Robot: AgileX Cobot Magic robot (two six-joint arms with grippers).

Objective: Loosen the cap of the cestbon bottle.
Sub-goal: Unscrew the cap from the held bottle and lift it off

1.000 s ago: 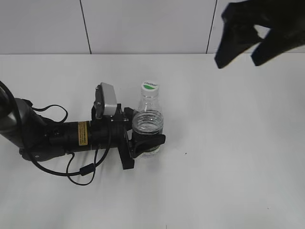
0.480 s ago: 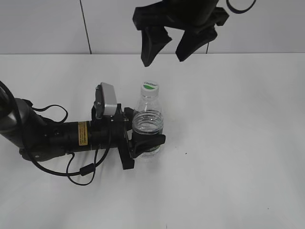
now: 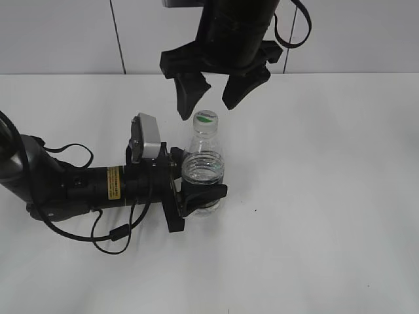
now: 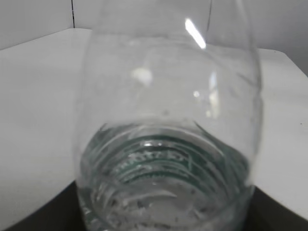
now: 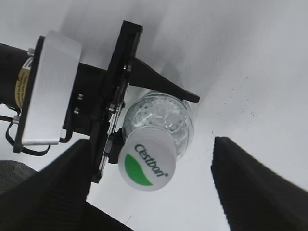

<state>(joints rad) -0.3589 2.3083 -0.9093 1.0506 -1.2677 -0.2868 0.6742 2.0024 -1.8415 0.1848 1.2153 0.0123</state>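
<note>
The clear cestbon bottle [image 3: 203, 171] stands upright on the white table, and its ribbed body with the green label fills the left wrist view [image 4: 168, 144]. My left gripper [image 3: 200, 190] is shut around its lower body. The white cap [image 3: 206, 118] with a green leaf mark sits on the neck; in the right wrist view [image 5: 147, 165] it reads "Cestbon". My right gripper [image 3: 211, 98] hangs open just above the cap, one finger on each side, not touching it. In the right wrist view its fingers [image 5: 154, 192] flank the cap.
The left arm [image 3: 78, 186] lies along the table at the left with loose black cables [image 3: 111, 232]. A white tiled wall [image 3: 65, 33] runs behind the table's far edge.
My right gripper has moved from the upper right leftward and down, and now sits open just over the cap. The left gripper and bottle have not moved.
</note>
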